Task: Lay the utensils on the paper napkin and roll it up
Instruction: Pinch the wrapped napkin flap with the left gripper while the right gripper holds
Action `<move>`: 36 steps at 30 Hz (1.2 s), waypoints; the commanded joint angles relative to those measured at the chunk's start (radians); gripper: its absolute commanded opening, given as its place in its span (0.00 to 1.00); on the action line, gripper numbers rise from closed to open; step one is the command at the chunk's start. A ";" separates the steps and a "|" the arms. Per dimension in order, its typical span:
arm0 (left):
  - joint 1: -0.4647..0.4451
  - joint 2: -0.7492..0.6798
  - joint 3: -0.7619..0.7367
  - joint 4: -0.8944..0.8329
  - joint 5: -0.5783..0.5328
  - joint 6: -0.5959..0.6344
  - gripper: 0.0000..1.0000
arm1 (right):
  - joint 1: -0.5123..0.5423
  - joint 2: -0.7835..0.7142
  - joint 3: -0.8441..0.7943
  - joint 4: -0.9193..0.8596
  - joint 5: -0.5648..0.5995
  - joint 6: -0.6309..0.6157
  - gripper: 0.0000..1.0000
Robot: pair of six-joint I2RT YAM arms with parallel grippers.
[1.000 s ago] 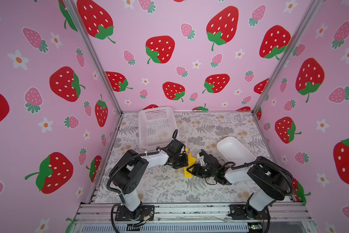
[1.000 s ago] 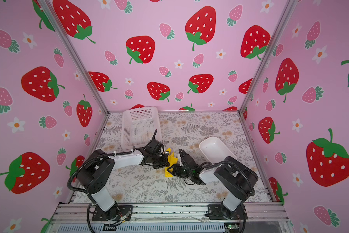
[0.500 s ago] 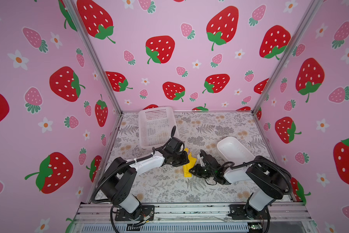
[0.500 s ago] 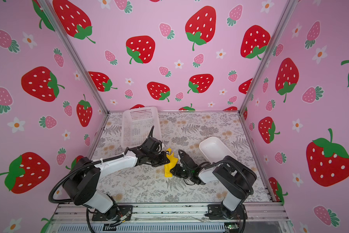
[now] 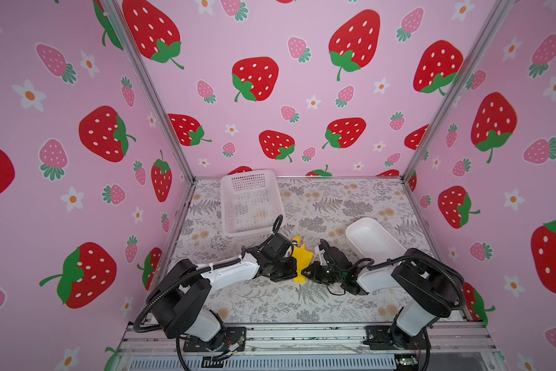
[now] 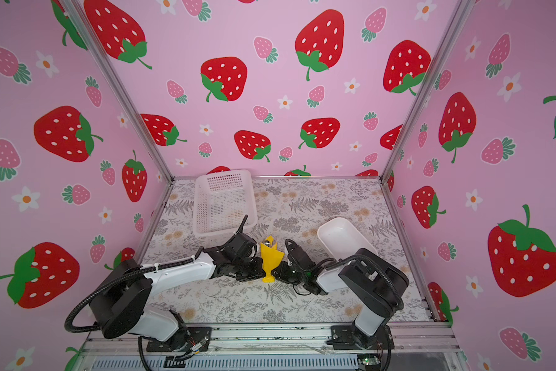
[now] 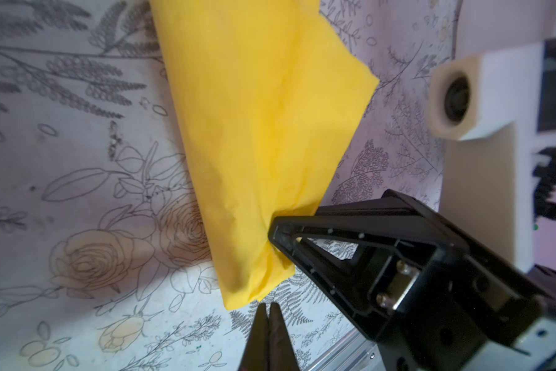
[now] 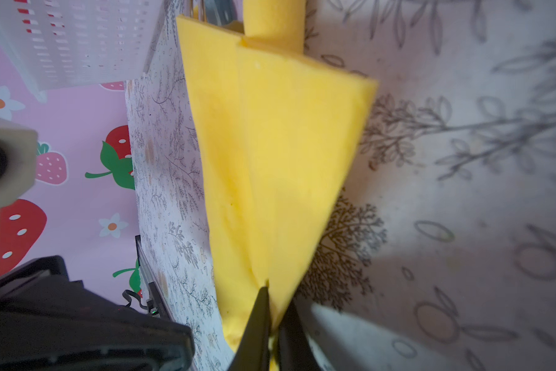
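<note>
The paper napkin [image 5: 302, 257] [image 6: 270, 257] is a bright yellow, partly rolled bundle lying on the floral mat between my two grippers. The utensils are wrapped inside it; only metal tips [image 8: 212, 9] poke out of its far end. In the right wrist view my right gripper [image 8: 275, 295] is shut on a flap at the near end of the napkin [image 8: 286, 144]. My left gripper [image 7: 267, 305] is shut with nothing in it, its tips just short of the near corner of the napkin [image 7: 263, 128]. Both grippers meet at that end in both top views.
A white mesh basket [image 5: 251, 205] stands at the back left, close behind the left wrist. A white oblong tray [image 5: 373, 239] lies at the right, just behind the right arm. The metal rail [image 5: 302, 334] runs along the front edge.
My right gripper has shut on the napkin's near end. The napkin has kept about the same width. My left arm swung out and back, gripper still shut.
</note>
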 commanded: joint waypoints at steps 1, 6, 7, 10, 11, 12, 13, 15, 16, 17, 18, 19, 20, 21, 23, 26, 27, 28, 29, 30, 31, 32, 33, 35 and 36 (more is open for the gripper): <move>-0.010 0.029 0.002 0.022 -0.013 -0.017 0.01 | 0.002 -0.001 -0.019 -0.011 0.007 0.009 0.10; -0.013 0.065 0.006 0.030 -0.012 -0.011 0.00 | 0.002 -0.003 -0.023 -0.011 0.011 0.012 0.10; -0.014 0.071 0.006 0.034 -0.012 -0.010 0.00 | 0.001 -0.006 -0.023 -0.013 0.011 0.012 0.10; -0.018 0.085 0.005 0.037 -0.017 -0.003 0.00 | 0.001 -0.006 -0.025 -0.016 0.012 0.010 0.10; -0.021 0.093 0.003 0.034 -0.022 0.002 0.00 | 0.002 -0.006 -0.026 -0.016 0.013 0.010 0.10; -0.022 0.100 0.002 0.032 -0.024 0.004 0.00 | 0.001 -0.004 -0.026 -0.016 0.011 0.010 0.10; -0.025 0.108 -0.004 0.032 -0.024 0.004 0.00 | 0.002 -0.004 -0.026 -0.016 0.011 0.012 0.10; -0.033 0.113 -0.018 0.033 -0.030 0.002 0.00 | 0.001 -0.006 -0.026 -0.017 0.011 0.014 0.10; -0.038 0.115 -0.026 0.033 -0.037 -0.001 0.00 | 0.002 -0.008 -0.026 -0.020 0.012 0.012 0.10; -0.043 0.112 -0.033 0.034 -0.040 -0.002 0.00 | 0.002 -0.010 -0.026 -0.021 0.014 0.012 0.10; -0.047 0.106 -0.038 0.037 -0.042 -0.006 0.00 | 0.001 -0.009 -0.027 -0.021 0.015 0.010 0.10; -0.049 0.097 -0.041 0.039 -0.048 -0.007 0.00 | 0.001 -0.007 -0.028 -0.021 0.015 0.011 0.10; -0.050 0.085 -0.038 0.037 -0.049 -0.010 0.00 | 0.002 -0.008 -0.029 -0.020 0.014 0.012 0.10; -0.050 0.076 -0.030 0.031 -0.050 -0.009 0.00 | 0.001 -0.011 -0.029 -0.021 0.014 0.013 0.10; -0.050 0.047 -0.007 0.016 -0.057 -0.008 0.00 | 0.001 -0.015 -0.032 -0.021 0.016 0.014 0.10; -0.049 0.016 0.018 0.010 -0.067 -0.009 0.01 | 0.001 -0.018 -0.035 -0.022 0.019 0.013 0.09; -0.049 0.014 0.023 0.013 -0.067 -0.012 0.01 | 0.001 -0.018 -0.035 -0.021 0.019 0.013 0.09; -0.048 0.014 0.026 0.017 -0.068 -0.015 0.02 | 0.001 -0.019 -0.034 -0.021 0.019 0.013 0.09; -0.048 0.020 0.034 0.019 -0.066 -0.014 0.02 | 0.001 -0.018 -0.036 -0.021 0.017 0.015 0.09; -0.048 0.029 0.042 0.019 -0.062 -0.014 0.02 | 0.001 -0.018 -0.034 -0.021 0.018 0.016 0.09; -0.048 0.043 0.050 0.022 -0.057 -0.014 0.02 | 0.001 -0.019 -0.034 -0.021 0.018 0.016 0.09; -0.049 0.057 0.057 0.028 -0.054 -0.014 0.02 | 0.000 -0.018 -0.032 -0.021 0.020 0.015 0.09; -0.049 0.068 0.059 0.037 -0.048 -0.018 0.01 | 0.001 -0.016 -0.032 -0.021 0.020 0.013 0.09; -0.049 0.087 0.058 0.062 -0.042 -0.030 0.02 | 0.001 -0.015 -0.029 -0.021 0.016 0.013 0.09; -0.049 0.095 0.058 0.071 -0.042 -0.033 0.01 | 0.001 -0.015 -0.028 -0.021 0.014 0.015 0.09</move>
